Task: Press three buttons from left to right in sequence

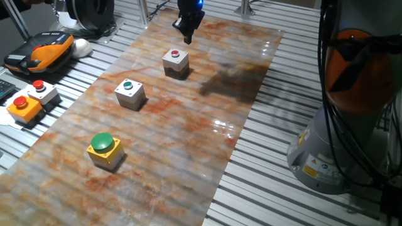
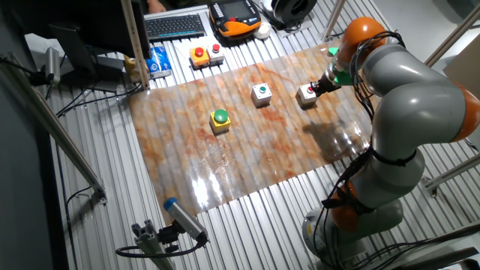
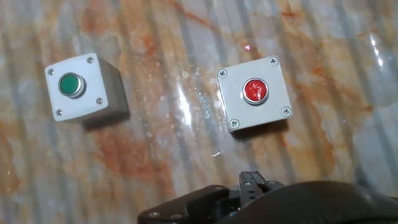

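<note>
In one fixed view the gripper [image 1: 187,39] hangs just above and behind the red-button box [image 1: 176,63]; the green-button box [image 1: 130,93] and yellow dome box [image 1: 104,150] lie farther off along the marbled board [image 1: 188,144].

In the other fixed view the gripper [image 2: 324,85] sits just beside the red-button box [image 2: 306,94].

In the hand view the red-button box [image 3: 255,93] lies ahead, the green-button box [image 3: 79,87] ahead-left. The fingers show at the bottom, and the gripper is shut.

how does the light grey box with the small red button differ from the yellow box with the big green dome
The light grey box with small red button has a small flat red cap; the yellow box with large green dome has a broad bulging green one. The grey box lies beneath the gripper, the yellow farthest away. Both sit on the marbled mat.
</note>
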You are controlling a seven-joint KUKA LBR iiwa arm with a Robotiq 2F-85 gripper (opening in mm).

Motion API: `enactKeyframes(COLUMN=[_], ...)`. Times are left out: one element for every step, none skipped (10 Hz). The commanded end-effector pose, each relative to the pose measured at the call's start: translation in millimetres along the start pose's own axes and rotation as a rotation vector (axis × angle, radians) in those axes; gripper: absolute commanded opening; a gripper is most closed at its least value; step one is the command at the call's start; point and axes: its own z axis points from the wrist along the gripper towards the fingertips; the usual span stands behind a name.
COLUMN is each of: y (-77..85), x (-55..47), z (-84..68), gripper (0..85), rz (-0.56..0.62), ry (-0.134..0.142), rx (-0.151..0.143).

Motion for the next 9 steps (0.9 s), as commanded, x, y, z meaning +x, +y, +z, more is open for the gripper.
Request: enactKeyframes(y=[0.7,1.6,3.2,3.3,3.2,3.0,2.6,2.2,2.2], x=[-0.5,-1.1,-2.6,-2.5,-2.4,-2.2,-1.7,-1.0,-1.0], z=[-0.1,-0.1,0.3,0.5,0.2,0.1,1.7,2.4,2.4], gripper=[0.0,0.0,0.0,0.0,0.0,0.0,0.0,0.0,0.0], rz=[0.007,0.017,0.024,0.024,0.024,0.024,0.022,0.013,-0.002], ry=[-0.006,-0.004,0.002,0.013,0.016,0.007,0.001,-0.008,-0.015], rx=[0.019,0.025,0.018,0.004,0.001,0.016,0.018,0.014,0.009])
